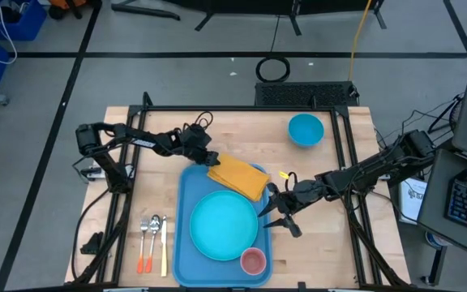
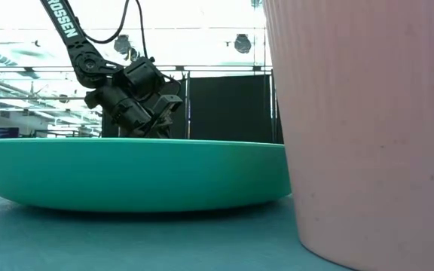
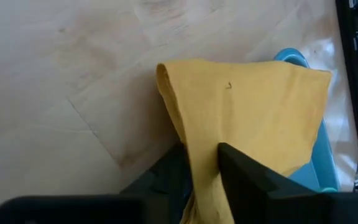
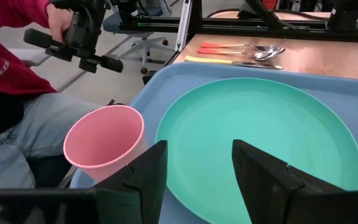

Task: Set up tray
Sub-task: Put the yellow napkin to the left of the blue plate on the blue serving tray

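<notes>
Yellow napkin (image 3: 247, 118) cloth is sitting pinched between my left gripper (image 3: 202, 163) fingers at the far corner of the blue tray (image 1: 186, 247), while my right gripper (image 1: 276, 212) is hovering with fingers apart beside the tray's right rim, holding nothing.

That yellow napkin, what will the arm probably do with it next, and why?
Probably close fully and lift. The left gripper has its fingers on either side of a fold of the yellow napkin, which lies mostly on the blue tray and only slightly over the wooden table.
</notes>
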Available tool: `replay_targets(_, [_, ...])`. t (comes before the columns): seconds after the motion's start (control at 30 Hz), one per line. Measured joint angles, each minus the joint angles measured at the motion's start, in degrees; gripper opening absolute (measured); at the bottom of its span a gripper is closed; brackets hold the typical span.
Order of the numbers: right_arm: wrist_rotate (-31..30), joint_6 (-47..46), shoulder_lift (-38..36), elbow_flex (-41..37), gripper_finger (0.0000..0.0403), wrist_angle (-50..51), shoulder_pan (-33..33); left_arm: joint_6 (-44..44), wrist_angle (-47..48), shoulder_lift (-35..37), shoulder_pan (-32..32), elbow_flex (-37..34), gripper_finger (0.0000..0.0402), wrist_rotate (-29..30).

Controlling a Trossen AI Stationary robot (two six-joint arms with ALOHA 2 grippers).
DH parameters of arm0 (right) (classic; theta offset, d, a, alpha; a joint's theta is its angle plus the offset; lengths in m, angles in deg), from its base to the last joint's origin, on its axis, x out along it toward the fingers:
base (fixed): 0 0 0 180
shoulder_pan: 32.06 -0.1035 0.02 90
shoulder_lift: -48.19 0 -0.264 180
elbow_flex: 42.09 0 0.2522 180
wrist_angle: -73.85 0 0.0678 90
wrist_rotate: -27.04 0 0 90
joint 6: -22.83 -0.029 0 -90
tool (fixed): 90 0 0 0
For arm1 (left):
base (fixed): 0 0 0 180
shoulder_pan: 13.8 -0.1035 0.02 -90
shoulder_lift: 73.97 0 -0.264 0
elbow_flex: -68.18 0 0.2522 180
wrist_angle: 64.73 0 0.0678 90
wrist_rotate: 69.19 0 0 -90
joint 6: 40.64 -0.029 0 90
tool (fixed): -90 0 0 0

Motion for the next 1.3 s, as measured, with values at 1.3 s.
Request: replay_targets(1.3, [0.17, 0.0, 0.0, -0.07, 0.0171, 0.55, 0.0, -1.57, 9.3, 5.42, 6.63, 0.0, 0.0013, 12.25])
